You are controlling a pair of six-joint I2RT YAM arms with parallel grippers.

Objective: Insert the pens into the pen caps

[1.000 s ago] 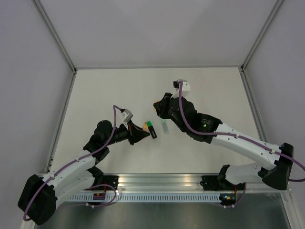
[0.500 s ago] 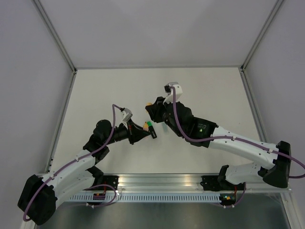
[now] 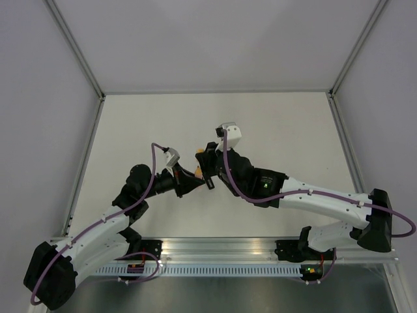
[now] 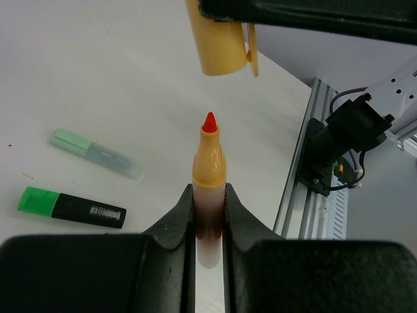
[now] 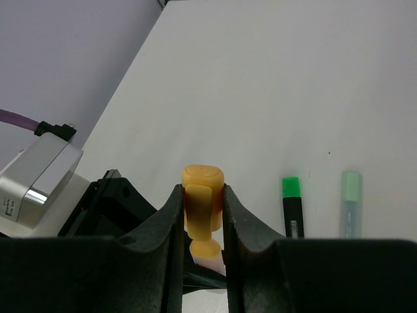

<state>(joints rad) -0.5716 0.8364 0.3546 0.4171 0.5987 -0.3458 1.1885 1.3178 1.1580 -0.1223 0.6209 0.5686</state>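
My left gripper (image 4: 208, 192) is shut on the pale pink-orange pen (image 4: 209, 166), whose red tip points away from the wrist. My right gripper (image 5: 203, 192) is shut on the orange-yellow cap (image 5: 203, 181). In the left wrist view the cap (image 4: 220, 39) hangs open end down just beyond the pen tip, with a gap between them. In the top view the two grippers meet near mid-table, left (image 3: 193, 175) and right (image 3: 203, 160). The black pen with a green end (image 4: 71, 205) lies on the table. A pale green see-through highlighter lies beside it.
The white table (image 3: 287, 124) has grey walls on three sides. An aluminium rail (image 3: 221, 251) with the arm bases runs along the near edge. In the right wrist view the black pen (image 5: 292, 210) and the pale green highlighter (image 5: 350, 202) lie side by side, right of the jaws.
My right gripper has carried the orange-yellow cap leftward, over the black pen, up to the tip of the pen in my left gripper. The left arm has barely moved.
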